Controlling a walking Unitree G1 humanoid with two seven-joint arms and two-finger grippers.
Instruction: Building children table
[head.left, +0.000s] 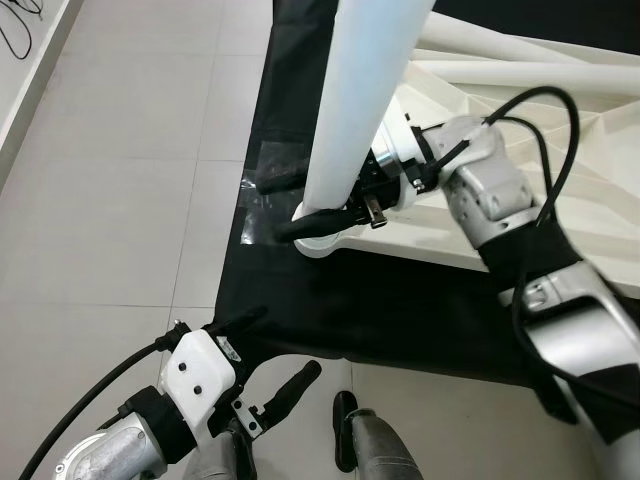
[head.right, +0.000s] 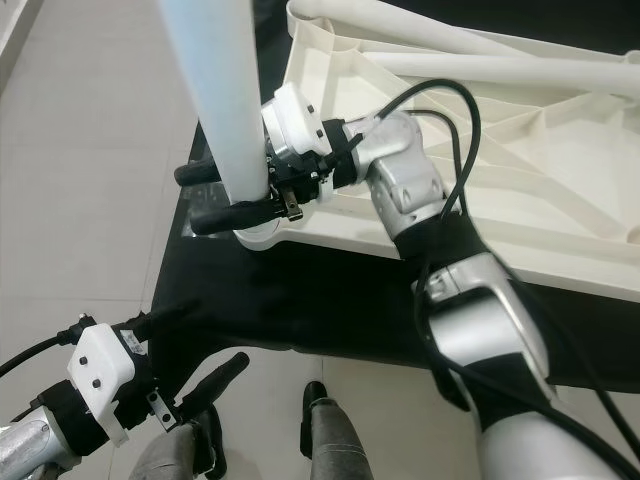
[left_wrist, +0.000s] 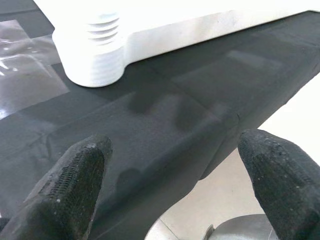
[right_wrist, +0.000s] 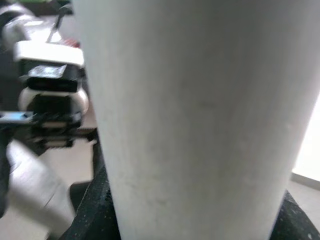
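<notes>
A white table top (head.left: 560, 200) lies upside down on a black cloth (head.left: 400, 310). A thick white table leg (head.left: 355, 100) stands upright in its near left corner socket (left_wrist: 95, 50), which is ribbed. My right gripper (head.left: 272, 206) is shut on this leg just above the socket, with one black finger on each side. The leg (right_wrist: 200, 115) sits close up in the right wrist view. My left gripper (head.left: 275, 350) is open and holds nothing. It is low over the cloth's front edge, apart from the table, with its fingertips (left_wrist: 70, 185) spread wide.
More white legs (head.left: 520, 70) lie across the far side of the table top. Grey floor tiles (head.left: 110, 200) stretch to the left. A clear plastic patch (head.left: 262, 160) lies on the cloth by the corner. My feet (head.left: 345, 430) stand at the cloth's front edge.
</notes>
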